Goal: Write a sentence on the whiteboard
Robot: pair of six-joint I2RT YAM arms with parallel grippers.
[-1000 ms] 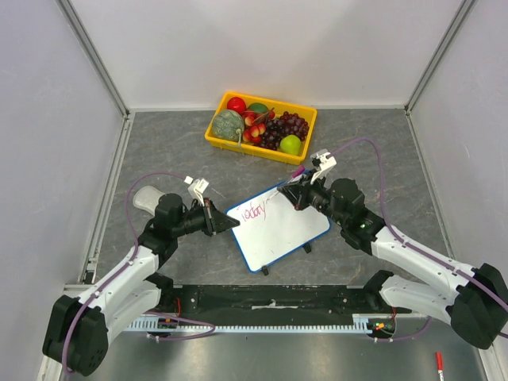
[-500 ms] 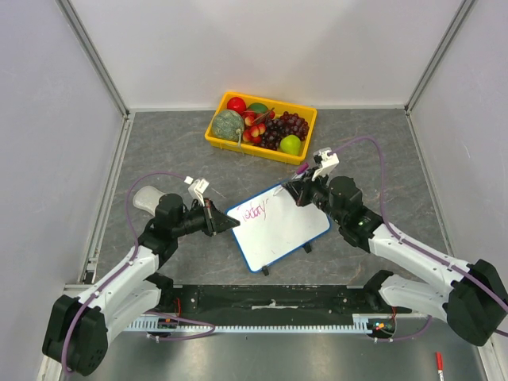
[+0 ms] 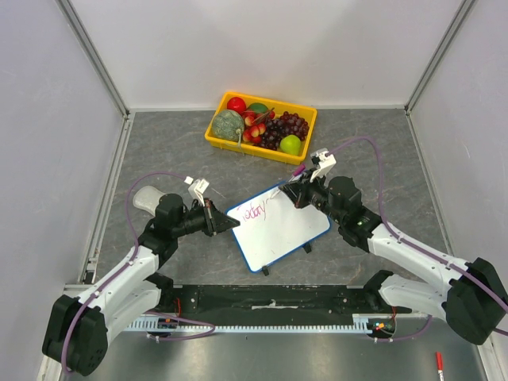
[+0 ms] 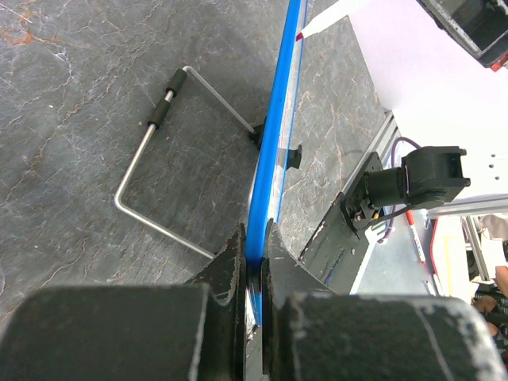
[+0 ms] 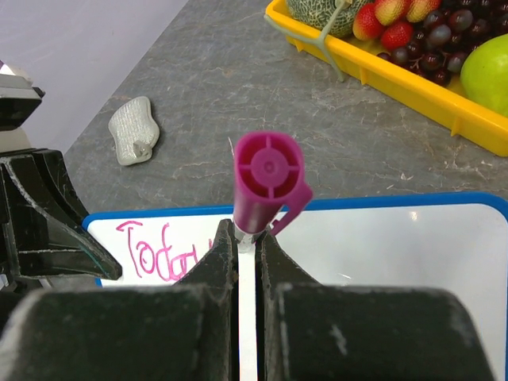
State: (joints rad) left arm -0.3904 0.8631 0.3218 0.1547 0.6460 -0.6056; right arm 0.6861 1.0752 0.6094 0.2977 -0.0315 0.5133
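- Since a second ago, our right gripper (image 3: 298,190) has shifted slightly with the marker (image 5: 268,171), and the sentence (image 5: 159,255) looks a stroke longer.
- We hold the marker pinched narrow on the right; our left gripper (image 4: 252,240) clamps the whiteboard (image 3: 286,230) by its left edge, mid-table, before the basket (image 3: 216,140).
- Pressing hard could pivot the board in that clamp, or slide the smooth round barrel.
- Glossy white face, thin blue rim, rounded corners; wet pink ink would smear.
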